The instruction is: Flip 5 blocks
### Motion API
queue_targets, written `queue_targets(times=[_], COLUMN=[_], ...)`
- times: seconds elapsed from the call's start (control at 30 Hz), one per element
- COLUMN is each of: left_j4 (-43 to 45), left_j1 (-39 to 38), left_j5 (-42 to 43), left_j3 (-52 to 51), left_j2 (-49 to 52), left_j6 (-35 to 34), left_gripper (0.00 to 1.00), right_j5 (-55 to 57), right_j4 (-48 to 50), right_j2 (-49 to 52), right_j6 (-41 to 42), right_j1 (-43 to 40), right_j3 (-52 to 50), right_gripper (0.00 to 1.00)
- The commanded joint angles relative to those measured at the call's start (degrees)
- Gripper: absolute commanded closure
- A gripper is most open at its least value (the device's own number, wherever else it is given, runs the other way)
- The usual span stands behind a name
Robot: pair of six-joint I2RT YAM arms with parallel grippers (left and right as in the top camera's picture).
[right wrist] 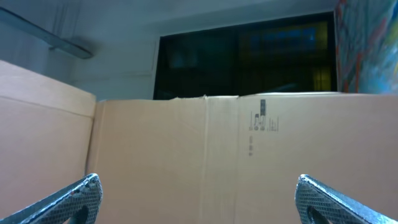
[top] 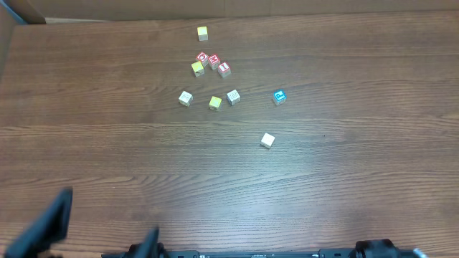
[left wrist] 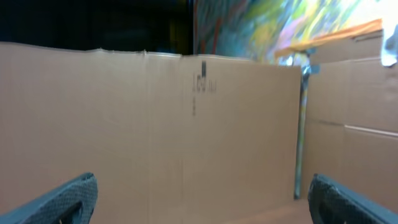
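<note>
At the near left edge of the counter (top: 86, 143), our left pincer (top: 109, 213) hangs with its jaws spread wide and nothing between them. Through its wrist camera we see its two dark fingertips (left wrist: 78, 190) low in the corners and a cardboard wall (left wrist: 155, 124) ahead. All the blocks lie well apart from it.

Moving rightward, we come to the first cream block (top: 186, 98), which sits at the left end of a loose row on the wood. To its right is the yellow block (top: 215, 102), and just beside that, with a narrow gap, the second cream block (top: 233, 97).

Behind this row, farther from us, three red-faced cubes (top: 214, 60) crowd together. A yellow cube (top: 197, 68) sits at their left side, whether touching we cannot tell. Another yellow cube (top: 202, 32) stands alone beyond them.

Further right and nearer to us lies the third cream block (top: 267, 140), apart from the rest. The blue block (top: 279, 97) is rightmost, level with the row.

Our right pincer (right wrist: 199, 183) is likewise wide open and empty, facing the same kind of cardboard wall.
</note>
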Motion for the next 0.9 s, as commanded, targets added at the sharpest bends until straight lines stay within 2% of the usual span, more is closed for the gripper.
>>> queue_targets(times=[0.0, 0.27, 0.47, 0.67, 0.87], left_j4=[-4.37, -17.44, -23.93, -31.28, -40.09], left_j1=[-0.35, -0.33, -0.33, -0.33, -0.33], left_j5=[1.33, 1.31, 1.64, 2.56, 2.58], left_j3=[8.90, 37.31, 52.43, 55.43, 55.43], left_j2=[9.70, 34.12, 49.11, 58.84, 67.54], left_j6=[2.60, 6.69, 6.67, 6.67, 6.64], left_gripper=[0.00, 0.00, 0.00, 0.00, 0.00], right_j5=[2.03, 0.74, -1.40, -2.27, -4.57], right_j4=[-1.40, -13.25, -30.86, -49.20, -58.58], right_j2=[8.92, 34.91, 56.94, 76.70, 89.26], right_j6=[0.42, 0.42, 0.44, 0.44, 0.46], right_j1=[-0.15, -0.15, -0.15, -0.15, -0.11], right_j3=[5.07, 28.33, 52.11, 70.71, 72.98], right_gripper=[0.00, 0.00, 0.00, 0.00, 0.00])
